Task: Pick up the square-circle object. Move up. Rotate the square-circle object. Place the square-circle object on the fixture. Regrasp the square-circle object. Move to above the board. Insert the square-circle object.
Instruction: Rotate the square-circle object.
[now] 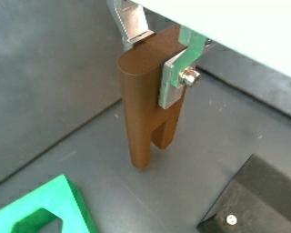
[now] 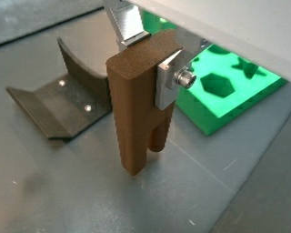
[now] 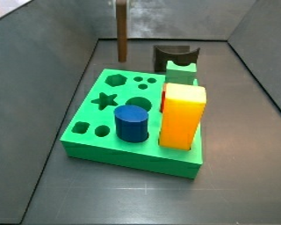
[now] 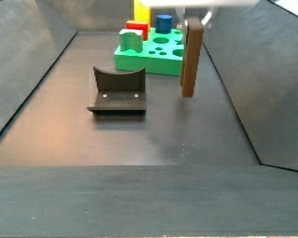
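Right at the wrist, the gripper [image 2: 155, 56] is clenched on the top end of the square-circle object [image 2: 138, 114], silver plates pinching the thick square section, and in both wrist views the peg hangs straight down, upright, its narrower lower end clear of the floor. In a side view the peg [image 4: 189, 61] floats off the dark floor [image 4: 152, 130], with the fixture [image 4: 118, 90] lying out at about nine o'clock from it, apart, and the board [image 4: 158, 56] beyond at roughly eleven o'clock. My read is that the lift is done or nearly so and the release comes next, with the peg still upright. To do it well, gain enough height that the long peg can swing without its low end sweeping the floor or clipping the fixture's raised back, turn slowly so the peg doesn't slip in the pads, and finish with its length lined up across the curved notch. Farther off, the blue cylinder [image 3: 133, 121] and yellow-orange block [image 3: 183, 116] stand on the board, well out of the way.
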Motion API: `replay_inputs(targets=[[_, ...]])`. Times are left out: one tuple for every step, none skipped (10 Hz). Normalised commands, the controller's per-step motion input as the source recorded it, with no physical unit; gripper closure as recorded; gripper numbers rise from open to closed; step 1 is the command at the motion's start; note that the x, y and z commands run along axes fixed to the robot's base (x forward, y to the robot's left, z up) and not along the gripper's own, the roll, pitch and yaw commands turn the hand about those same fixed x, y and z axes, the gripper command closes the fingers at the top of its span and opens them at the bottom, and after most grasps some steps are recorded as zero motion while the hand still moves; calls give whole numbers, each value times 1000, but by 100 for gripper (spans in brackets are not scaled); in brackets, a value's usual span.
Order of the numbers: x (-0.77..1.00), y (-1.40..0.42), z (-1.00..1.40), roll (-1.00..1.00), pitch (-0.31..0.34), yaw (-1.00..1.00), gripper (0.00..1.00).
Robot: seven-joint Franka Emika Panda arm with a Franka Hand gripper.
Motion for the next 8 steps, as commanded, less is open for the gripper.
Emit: replay_inputs(targets=[[12,24,-605,-133,-68,-9,100],[10,24,-370,-124,-68,-12,100],[8,23,-196,-117,-71,-13,100],[-10,22,-169,-117,-57,-13,100],[-18,21,-172,-117,-55,-13,100],[-16,22,-173,-117,-55,-12,100],[-13,22,-171,-117,-56,-13,100],[-13,21,-170,-117,-56,-13,100]])
